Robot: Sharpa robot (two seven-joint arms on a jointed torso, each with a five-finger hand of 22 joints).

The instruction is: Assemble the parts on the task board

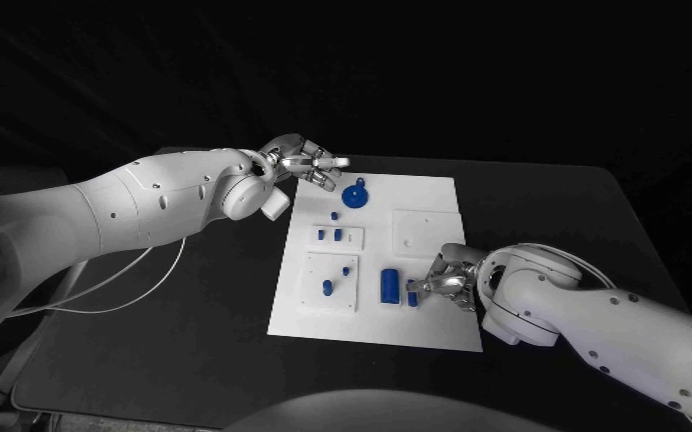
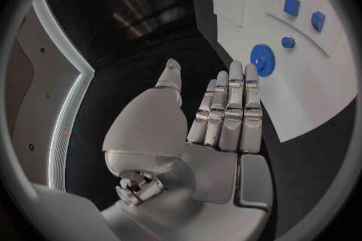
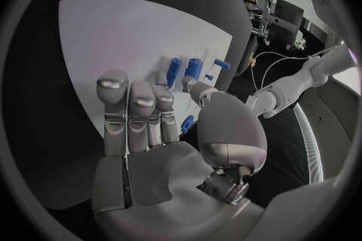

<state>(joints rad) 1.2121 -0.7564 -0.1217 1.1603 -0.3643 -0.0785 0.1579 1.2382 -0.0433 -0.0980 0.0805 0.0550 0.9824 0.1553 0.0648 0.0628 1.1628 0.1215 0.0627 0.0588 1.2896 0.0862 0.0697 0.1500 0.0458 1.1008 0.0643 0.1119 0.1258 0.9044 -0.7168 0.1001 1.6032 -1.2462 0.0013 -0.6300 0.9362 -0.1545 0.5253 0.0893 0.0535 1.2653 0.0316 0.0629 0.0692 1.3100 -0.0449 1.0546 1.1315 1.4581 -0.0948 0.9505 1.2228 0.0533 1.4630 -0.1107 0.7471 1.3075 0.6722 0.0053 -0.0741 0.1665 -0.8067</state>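
The white task board [image 1: 433, 197] lies mid-table. A blue gear [image 1: 356, 194] stands near its far left corner, also the gear [image 2: 262, 60] in the left wrist view. My left hand [image 1: 303, 164] hovers at that corner; its fingers [image 2: 230, 102] are straight and side by side, thumb apart, holding nothing. A long blue block [image 1: 389, 285] and a small blue piece [image 1: 413, 299] lie near the board's front. My right hand [image 1: 443, 280] is right beside them with fingers [image 3: 132, 111] and thumb apart; a blue piece [image 3: 187, 125] shows in the gap by the thumb, not pinched.
Small blue pegs [image 1: 339, 235] stand in a raised white plate on the board's left, and two more [image 1: 338, 280] in the plate in front of it. A bare raised square [image 1: 427, 232] sits at the board's right edge. A white cable [image 1: 130, 287] trails on the black table to the left.
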